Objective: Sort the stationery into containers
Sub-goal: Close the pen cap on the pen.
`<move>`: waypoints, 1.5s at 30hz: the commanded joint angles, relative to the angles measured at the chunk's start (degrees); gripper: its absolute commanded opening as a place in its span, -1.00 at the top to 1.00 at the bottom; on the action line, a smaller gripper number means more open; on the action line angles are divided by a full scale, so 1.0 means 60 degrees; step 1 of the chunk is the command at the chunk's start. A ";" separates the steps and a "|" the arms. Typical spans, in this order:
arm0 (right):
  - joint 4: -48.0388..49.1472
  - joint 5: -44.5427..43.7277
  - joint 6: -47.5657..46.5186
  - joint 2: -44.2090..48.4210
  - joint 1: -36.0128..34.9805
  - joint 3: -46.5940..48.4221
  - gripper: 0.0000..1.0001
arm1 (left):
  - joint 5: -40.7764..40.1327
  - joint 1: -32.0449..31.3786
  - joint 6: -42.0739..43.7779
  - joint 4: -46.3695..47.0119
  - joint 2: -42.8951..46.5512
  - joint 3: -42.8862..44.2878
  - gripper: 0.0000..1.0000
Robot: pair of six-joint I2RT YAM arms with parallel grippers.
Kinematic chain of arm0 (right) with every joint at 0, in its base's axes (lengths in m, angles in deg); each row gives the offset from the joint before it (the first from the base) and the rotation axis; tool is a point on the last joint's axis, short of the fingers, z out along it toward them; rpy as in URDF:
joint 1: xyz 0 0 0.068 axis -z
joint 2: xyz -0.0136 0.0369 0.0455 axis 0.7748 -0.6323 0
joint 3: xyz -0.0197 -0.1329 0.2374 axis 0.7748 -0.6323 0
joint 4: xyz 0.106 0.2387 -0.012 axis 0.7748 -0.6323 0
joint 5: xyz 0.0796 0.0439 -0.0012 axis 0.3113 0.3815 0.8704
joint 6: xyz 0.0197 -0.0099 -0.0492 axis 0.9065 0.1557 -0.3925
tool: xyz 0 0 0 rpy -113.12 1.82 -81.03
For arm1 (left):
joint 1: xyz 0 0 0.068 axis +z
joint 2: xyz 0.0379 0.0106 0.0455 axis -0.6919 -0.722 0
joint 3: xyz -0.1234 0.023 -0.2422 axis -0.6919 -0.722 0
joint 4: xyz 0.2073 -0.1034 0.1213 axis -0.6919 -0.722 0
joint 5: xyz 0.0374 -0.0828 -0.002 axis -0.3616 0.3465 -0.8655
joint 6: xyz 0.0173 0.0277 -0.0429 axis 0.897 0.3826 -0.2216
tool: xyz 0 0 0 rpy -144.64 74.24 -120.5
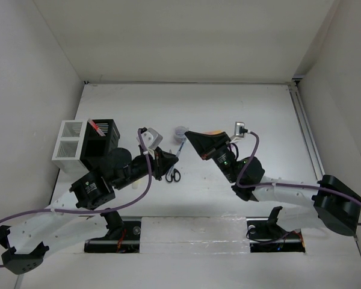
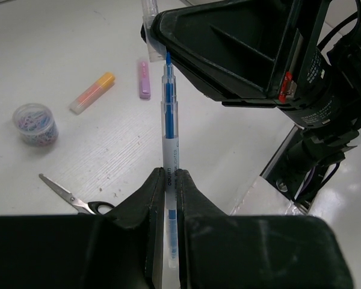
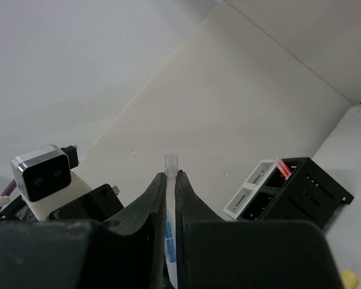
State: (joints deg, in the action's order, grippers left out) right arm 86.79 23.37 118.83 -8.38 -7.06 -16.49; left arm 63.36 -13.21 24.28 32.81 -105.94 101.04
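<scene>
My left gripper [image 2: 168, 174] is shut on a blue pen [image 2: 168, 114], which I hold above the table with its bare tip pointing at my right gripper [image 1: 191, 135]. In the top view the pen [image 1: 179, 147] spans the gap between the two grippers. My right gripper [image 3: 171, 174] is shut on the pen's clear cap [image 3: 171, 161]. On the table lie an orange highlighter [image 2: 93, 92], a purple highlighter [image 2: 144, 79] and black-handled scissors [image 1: 172, 174]. At the left stand the white container [image 1: 69, 147] and the black container [image 1: 102, 141], with red pens [image 1: 98, 126] upright in the black one.
A small round tub of coloured clips [image 2: 35, 123] sits left of the highlighters. White walls enclose the table on three sides. A rail [image 1: 305, 135] runs along the right edge. Purple cables loop beside both arms.
</scene>
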 commanded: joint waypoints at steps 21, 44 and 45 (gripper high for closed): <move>0.0373 -0.0413 -0.0588 0.0415 -0.0100 0.0370 1.00 | 0.0240 -0.0008 0.0137 0.0456 0.0087 0.0108 1.00; 0.0653 -0.0149 -0.0397 0.0355 -0.0100 0.0370 1.00 | 0.0152 -0.0008 0.0137 0.0456 0.0176 0.0108 1.00; 0.0653 -0.0149 -0.0397 0.0355 -0.0100 0.0370 1.00 | 0.0152 -0.0008 0.0137 0.0456 0.0089 0.0108 1.00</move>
State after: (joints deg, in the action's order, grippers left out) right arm 86.79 21.40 116.39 -7.87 -7.06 -16.06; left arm 64.56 -13.21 24.28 32.83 -105.55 101.04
